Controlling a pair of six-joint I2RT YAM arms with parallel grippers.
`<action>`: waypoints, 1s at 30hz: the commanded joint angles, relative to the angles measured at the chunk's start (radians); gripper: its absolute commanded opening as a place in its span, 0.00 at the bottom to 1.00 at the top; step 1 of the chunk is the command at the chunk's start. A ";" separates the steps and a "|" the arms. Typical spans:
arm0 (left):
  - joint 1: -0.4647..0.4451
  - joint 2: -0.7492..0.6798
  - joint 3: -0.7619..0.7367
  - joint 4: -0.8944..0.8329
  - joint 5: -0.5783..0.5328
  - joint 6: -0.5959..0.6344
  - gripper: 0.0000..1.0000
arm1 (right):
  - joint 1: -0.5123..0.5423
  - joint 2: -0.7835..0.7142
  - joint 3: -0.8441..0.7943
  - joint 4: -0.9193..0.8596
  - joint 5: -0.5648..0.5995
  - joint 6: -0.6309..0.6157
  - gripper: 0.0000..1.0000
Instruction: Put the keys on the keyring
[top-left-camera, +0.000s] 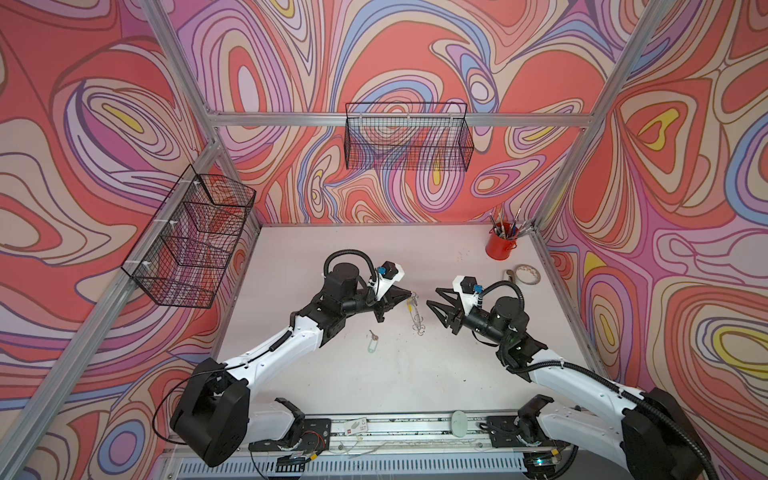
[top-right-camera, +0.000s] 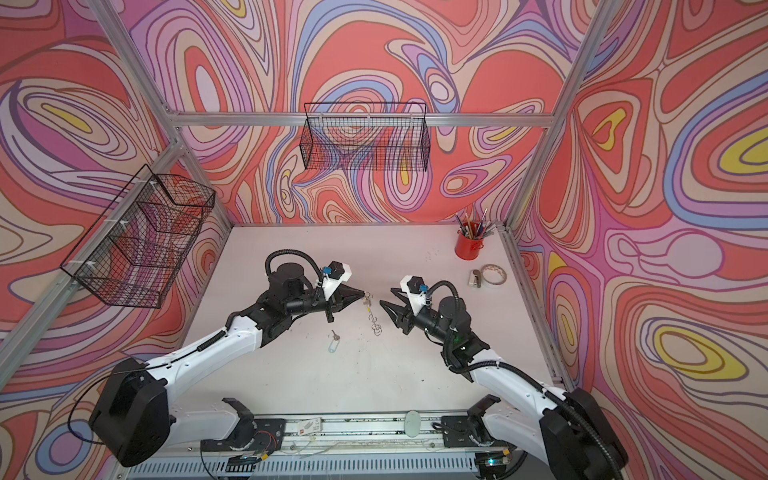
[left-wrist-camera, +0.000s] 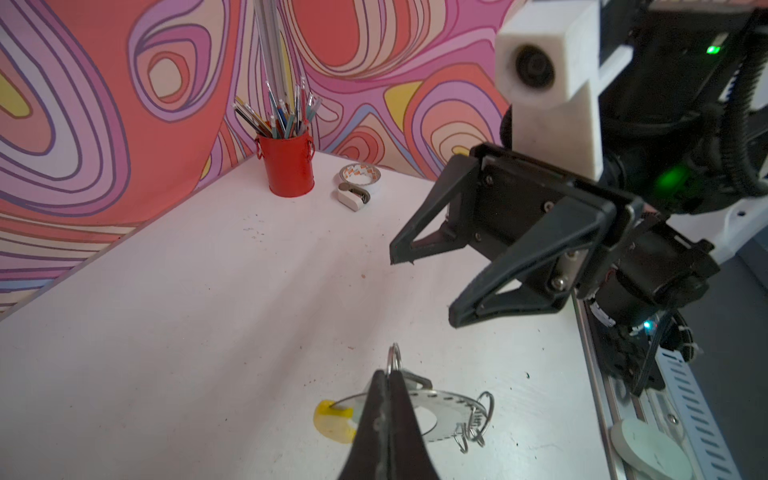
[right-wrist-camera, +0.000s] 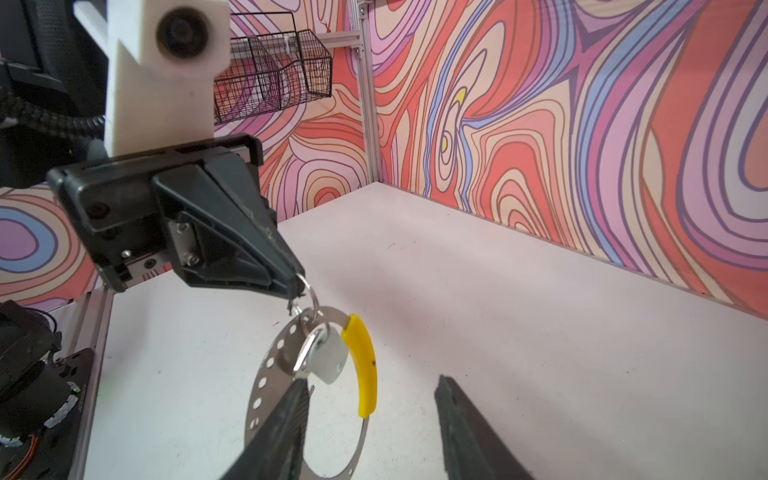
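Observation:
The keyring (right-wrist-camera: 266, 374), a flat grey hoop with a yellow sleeve (right-wrist-camera: 363, 365), hangs above the table from my left gripper (right-wrist-camera: 297, 286). That gripper is shut on one of its small wire loops. One key with its pale tag (right-wrist-camera: 330, 361) hangs at that same loop. In both top views the keyring (top-left-camera: 417, 316) (top-right-camera: 371, 311) dangles between the two grippers. Another key (top-left-camera: 372, 340) (top-right-camera: 332, 340) lies on the table below the left gripper (top-left-camera: 409, 296). My right gripper (top-left-camera: 432, 298) (right-wrist-camera: 372, 382) stands open just right of the keyring, holding nothing.
A red cup of pencils (top-left-camera: 500, 246) stands at the back right. A tape roll (top-left-camera: 527, 274) lies near it with a small white object beside it. Wire baskets (top-left-camera: 409, 139) hang on the back and left walls. The table's front edge has a metal rail.

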 joint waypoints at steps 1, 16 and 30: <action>0.000 -0.025 -0.054 0.272 -0.015 -0.137 0.00 | 0.002 0.023 0.033 0.044 -0.074 0.007 0.55; -0.028 0.018 -0.116 0.446 0.007 -0.196 0.00 | 0.002 0.092 0.087 0.038 -0.112 -0.007 0.56; -0.046 0.035 -0.116 0.454 0.011 -0.198 0.00 | 0.007 0.137 0.124 0.039 -0.148 0.004 0.36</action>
